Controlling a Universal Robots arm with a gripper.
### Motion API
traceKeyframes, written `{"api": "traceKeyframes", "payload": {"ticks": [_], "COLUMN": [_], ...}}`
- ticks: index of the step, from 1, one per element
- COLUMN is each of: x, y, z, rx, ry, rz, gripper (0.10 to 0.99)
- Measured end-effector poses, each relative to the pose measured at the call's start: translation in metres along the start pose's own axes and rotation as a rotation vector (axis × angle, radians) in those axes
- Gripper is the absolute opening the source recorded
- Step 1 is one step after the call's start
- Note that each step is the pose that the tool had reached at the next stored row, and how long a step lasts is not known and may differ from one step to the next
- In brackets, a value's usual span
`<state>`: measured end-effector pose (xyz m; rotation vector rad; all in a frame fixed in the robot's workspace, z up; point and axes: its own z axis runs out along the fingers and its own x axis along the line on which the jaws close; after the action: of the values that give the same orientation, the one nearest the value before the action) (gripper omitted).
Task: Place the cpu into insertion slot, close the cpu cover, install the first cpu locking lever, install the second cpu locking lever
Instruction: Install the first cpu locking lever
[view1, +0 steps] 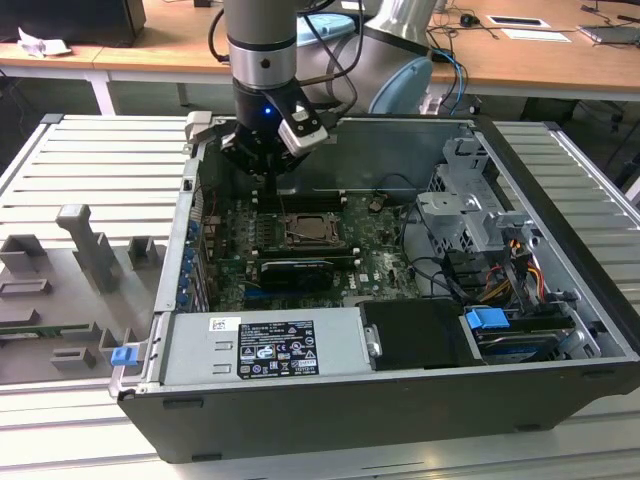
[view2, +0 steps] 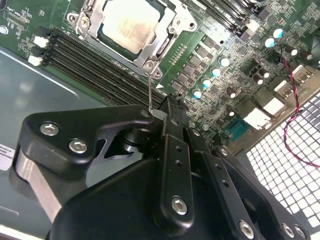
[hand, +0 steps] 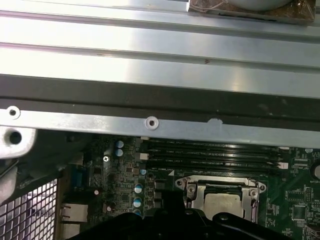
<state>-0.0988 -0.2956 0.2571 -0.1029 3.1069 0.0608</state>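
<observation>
Seated in the socket under the lowered thin silvery frame-shaped cpu cover (view2: 107, 47): the small flat silvery-beige square cpu (view2: 131, 25). Probably light, stiff and fragile; best held by the edges only. Rising from the socket's corner, a thin, likely springy wire locking lever (view2: 149, 87), touching the black gripper (view2: 167, 107), jaws drawn narrow together. Just beside the socket, long black memory slots (view2: 85, 55); beyond them, a grey metal case wall (hand: 150, 85). Tight side room.

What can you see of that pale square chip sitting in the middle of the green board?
The cpu is a flat square chip with a dull silvery-beige metal top. It lies flat in its socket on the green motherboard, beside the long black memory slots. The cpu cover, a thin silvery metal frame, lies down around its edges and leaves its centre bare. As far as shows, nothing else touches it.
</observation>
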Motion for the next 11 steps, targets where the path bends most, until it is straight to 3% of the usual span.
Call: {"api": "traceKeyframes", "payload": {"ticks": [11], "x": [-0.0050], "y": [-0.0003], "z": [0.0002], "rx": [0.000], "ry": [0.0000], "rz": [0.000], "gripper": [0.106]}}
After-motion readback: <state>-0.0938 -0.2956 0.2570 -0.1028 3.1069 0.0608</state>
